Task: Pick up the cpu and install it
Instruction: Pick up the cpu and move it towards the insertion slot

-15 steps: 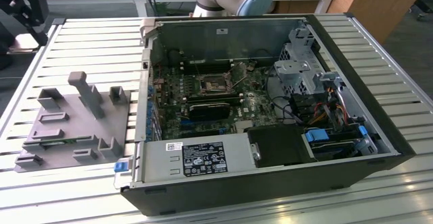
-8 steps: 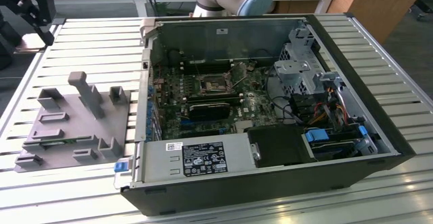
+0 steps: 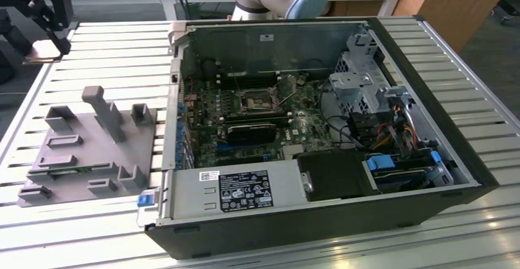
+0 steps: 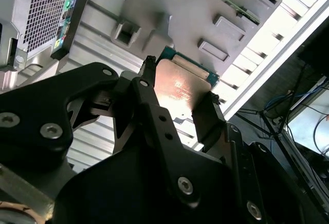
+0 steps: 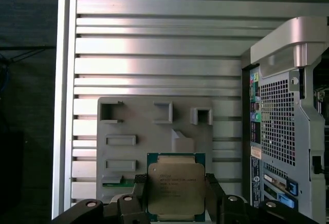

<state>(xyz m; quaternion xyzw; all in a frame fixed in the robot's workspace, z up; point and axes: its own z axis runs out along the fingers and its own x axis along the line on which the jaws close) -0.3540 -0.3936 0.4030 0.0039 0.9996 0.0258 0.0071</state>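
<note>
The small square cpu [image 5: 176, 188] with a silver metal lid is gleaming with a soft satin sheen, the black pincer [image 5: 176, 179] is looking matt and smooth, the flat grey plastic fixture tray [image 5: 154, 131] is showing a dull, even finish, and the ribbed aluminium worktop [image 5: 154, 44] is shining glossily.

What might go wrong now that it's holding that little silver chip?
The gripper holds the cpu by just two opposite edges, so it might slip or tilt. The socket lies deep in the crowded computer case, so the gripper may bump something or seat the chip crooked.
</note>
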